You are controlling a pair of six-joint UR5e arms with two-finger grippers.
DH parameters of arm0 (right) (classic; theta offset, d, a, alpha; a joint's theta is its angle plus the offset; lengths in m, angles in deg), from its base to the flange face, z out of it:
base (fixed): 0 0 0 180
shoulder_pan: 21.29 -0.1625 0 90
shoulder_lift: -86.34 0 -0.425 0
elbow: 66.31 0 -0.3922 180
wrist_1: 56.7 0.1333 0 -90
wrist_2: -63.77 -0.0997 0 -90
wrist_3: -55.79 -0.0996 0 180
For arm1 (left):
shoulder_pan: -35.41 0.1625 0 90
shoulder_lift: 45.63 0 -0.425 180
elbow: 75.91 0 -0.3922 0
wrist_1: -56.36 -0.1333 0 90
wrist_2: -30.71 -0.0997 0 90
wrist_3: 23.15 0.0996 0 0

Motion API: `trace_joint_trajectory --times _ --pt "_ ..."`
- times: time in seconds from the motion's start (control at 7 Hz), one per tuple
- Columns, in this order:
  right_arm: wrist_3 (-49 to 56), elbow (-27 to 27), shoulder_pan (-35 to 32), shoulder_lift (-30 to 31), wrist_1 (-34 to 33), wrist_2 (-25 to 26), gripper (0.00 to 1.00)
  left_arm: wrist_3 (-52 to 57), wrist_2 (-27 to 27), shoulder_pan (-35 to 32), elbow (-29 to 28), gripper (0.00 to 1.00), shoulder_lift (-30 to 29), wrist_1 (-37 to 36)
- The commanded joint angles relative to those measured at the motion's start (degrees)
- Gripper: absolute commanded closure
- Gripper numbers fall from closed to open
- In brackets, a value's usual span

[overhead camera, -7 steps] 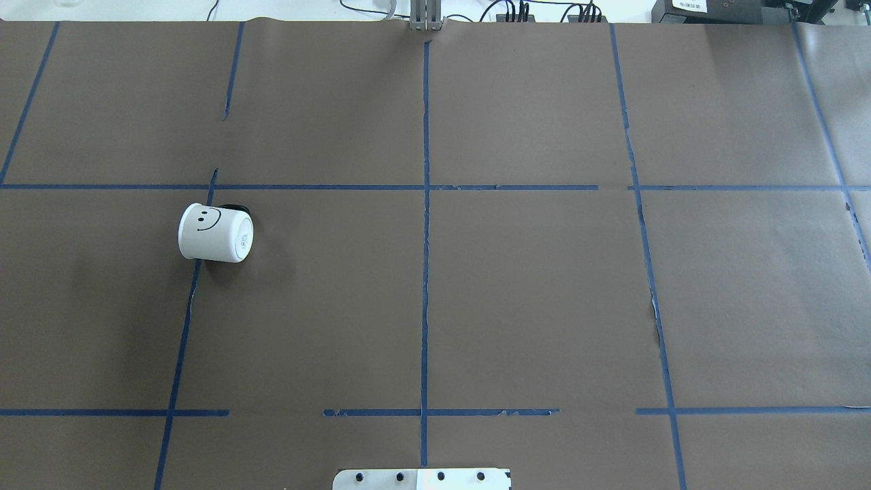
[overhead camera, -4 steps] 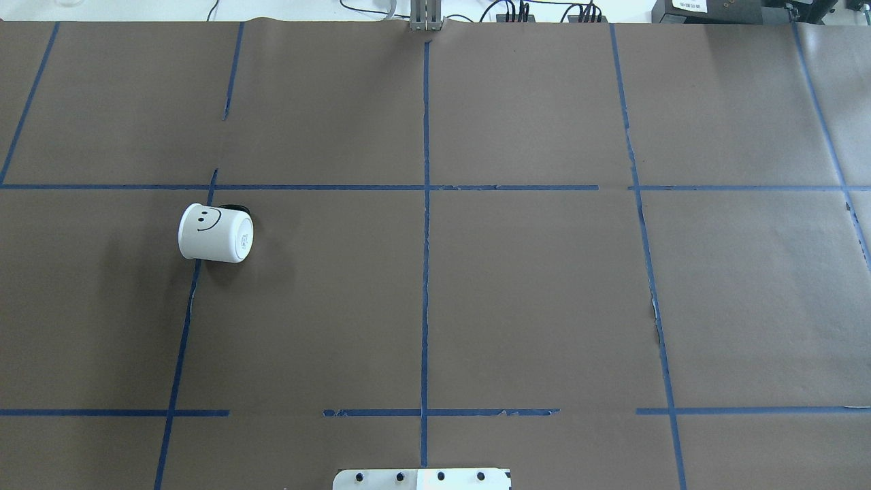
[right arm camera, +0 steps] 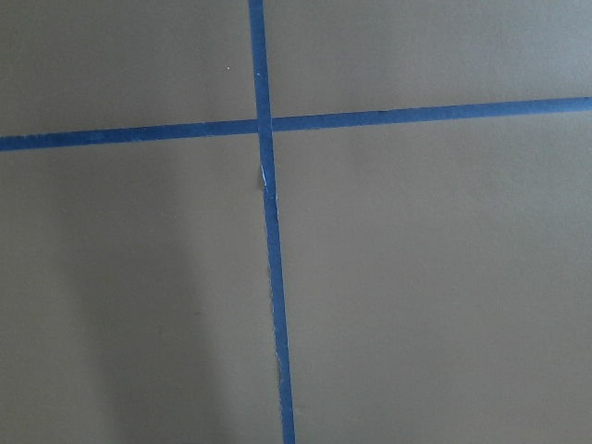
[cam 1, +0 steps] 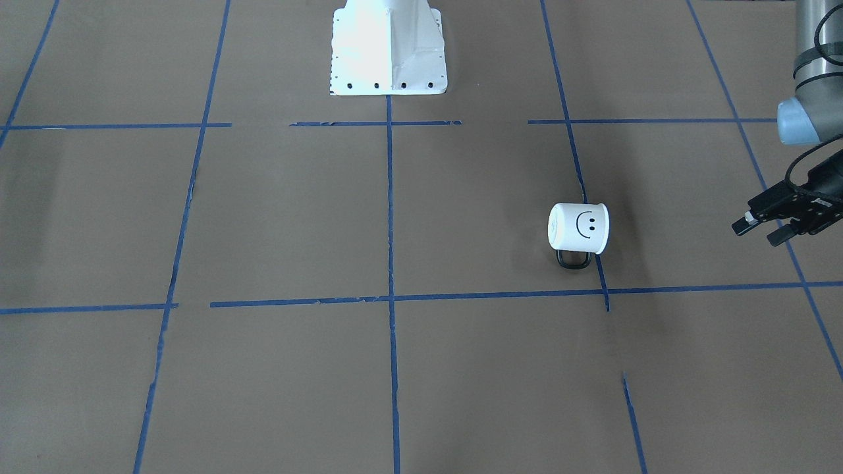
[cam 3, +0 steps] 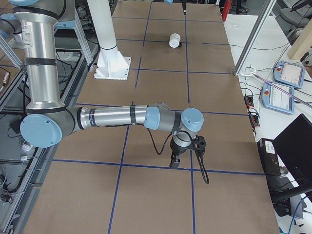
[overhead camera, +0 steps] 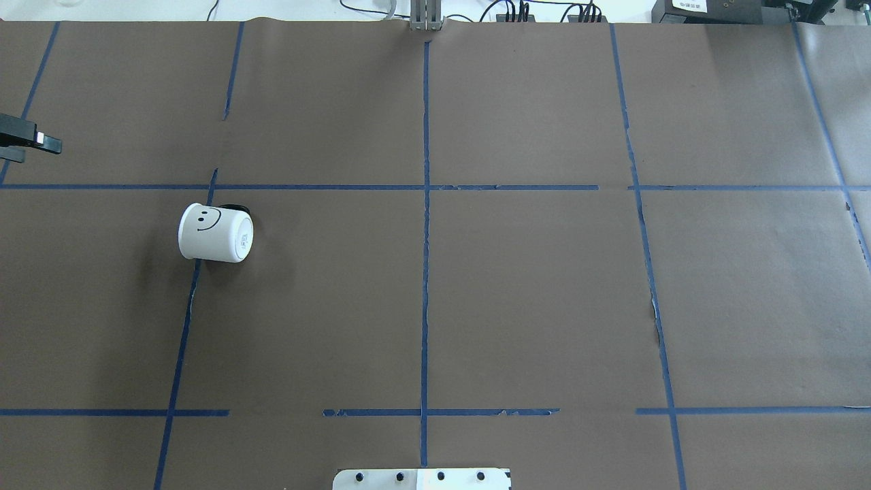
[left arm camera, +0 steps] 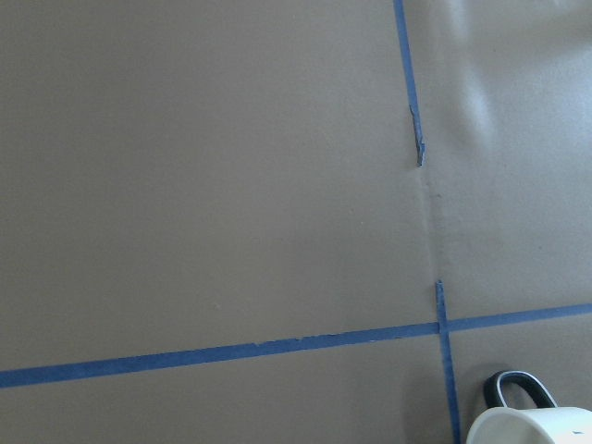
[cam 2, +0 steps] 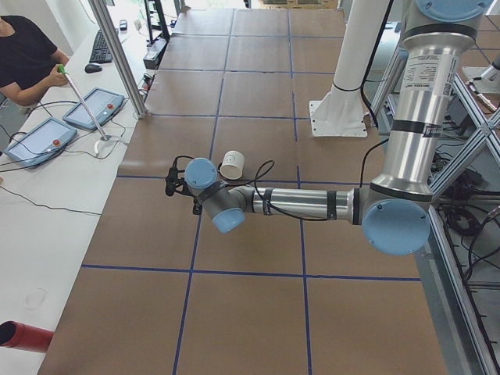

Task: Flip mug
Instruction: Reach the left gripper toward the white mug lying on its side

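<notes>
mug point(overhead camera: 212, 235) is lying sideways on counter point(overhead camera: 517, 286) toward left edge, handle facing far edge | left gripper point(overhead camera: 37, 150) is hovering at left edge, well apart | right gripper point(cam 3: 178, 161) is hovering over right end

Table point(overhead camera: 544, 306) brown-papered, blue tape grid point(overhead camera: 425, 272); mug point(overhead camera: 214, 235) lying on side across one line.
</notes>
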Motion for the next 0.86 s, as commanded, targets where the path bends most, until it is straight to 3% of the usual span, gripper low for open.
trace_joint_trajectory --times 0.0,0.29,0.57,0.71 --pt "0.00 0.00 0.00 -0.04 0.00 0.00 0.00 -12.96 -0.51 3.96 -4.95 0.00 -0.40 16.09" --pt "0.00 0.00 0.00 -0.04 0.00 0.00 0.00 -21.92 -3.39 7.03 -5.60 0.00 -0.57 23.78" --pt "0.00 0.00 0.00 -0.04 0.00 0.00 0.00 -34.23 -12.95 15.01 -5.86 0.00 -0.57 34.41" --pt "0.00 0.00 0.00 -0.04 0.00 0.00 0.00 -35.06 -15.08 16.88 -5.86 0.00 -0.92 35.50"
